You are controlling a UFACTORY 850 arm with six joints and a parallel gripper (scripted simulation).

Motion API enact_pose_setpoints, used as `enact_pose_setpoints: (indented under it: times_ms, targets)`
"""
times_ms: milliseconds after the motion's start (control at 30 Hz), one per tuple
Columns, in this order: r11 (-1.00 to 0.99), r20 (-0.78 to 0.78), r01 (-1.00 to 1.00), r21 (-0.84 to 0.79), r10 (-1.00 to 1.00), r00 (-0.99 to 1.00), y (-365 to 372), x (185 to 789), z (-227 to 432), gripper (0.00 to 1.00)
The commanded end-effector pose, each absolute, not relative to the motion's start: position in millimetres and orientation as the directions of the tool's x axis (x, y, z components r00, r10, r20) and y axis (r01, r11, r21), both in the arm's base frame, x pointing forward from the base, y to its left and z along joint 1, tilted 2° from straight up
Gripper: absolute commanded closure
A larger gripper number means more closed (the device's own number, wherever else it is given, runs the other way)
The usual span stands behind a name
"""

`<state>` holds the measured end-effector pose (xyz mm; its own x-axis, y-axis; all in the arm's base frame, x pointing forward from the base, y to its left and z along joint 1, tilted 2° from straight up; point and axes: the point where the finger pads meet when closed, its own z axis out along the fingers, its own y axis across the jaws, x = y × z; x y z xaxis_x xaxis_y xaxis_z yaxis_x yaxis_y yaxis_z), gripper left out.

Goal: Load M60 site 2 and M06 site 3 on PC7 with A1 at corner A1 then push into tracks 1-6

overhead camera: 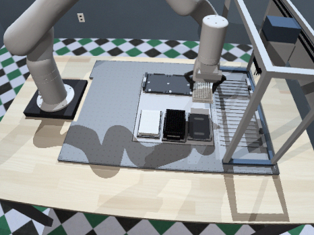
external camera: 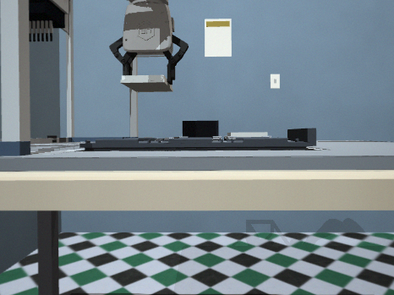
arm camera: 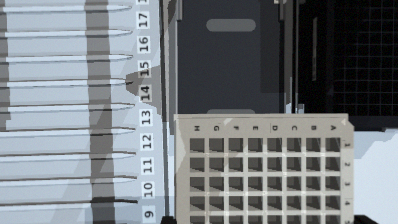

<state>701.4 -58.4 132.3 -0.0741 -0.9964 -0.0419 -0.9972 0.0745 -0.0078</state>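
My gripper [overhead camera: 206,83] is shut on the beige 96-well plate M06 [overhead camera: 203,93] and holds it well above the deck; it also shows in the side view [external camera: 146,83] and fills the lower wrist view [arm camera: 262,170]. The plate hangs over the gap between empty nest S3 [overhead camera: 199,126] and the far end of carrier PC7 [overhead camera: 167,83], which lies on the apron with empty sites. White plate M60 [overhead camera: 149,122] sits in nest S1. Black deep-well block M09 [overhead camera: 174,123] sits in S2.
The loading rails [overhead camera: 236,111] with numbered tracks [arm camera: 146,115] lie right of the nests inside the instrument frame [overhead camera: 266,67]. The pipetting head [overhead camera: 281,28] hangs in the frame. My arm's base [overhead camera: 54,99] stands at the left.
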Motion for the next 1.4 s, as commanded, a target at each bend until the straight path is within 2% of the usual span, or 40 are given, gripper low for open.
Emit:
enact_pose_setpoints:
  times_ms: [0,1033,1367]
  targets:
    - [0.075,-0.041,-0.997,-0.01,-0.996,-0.074,-39,704,134,1.0]
    - [0.075,-0.042,-0.997,-0.01,-0.996,-0.074,95,714,139,1.0]
    - [0.075,-0.042,-0.997,-0.01,-0.996,-0.074,95,714,139,1.0]
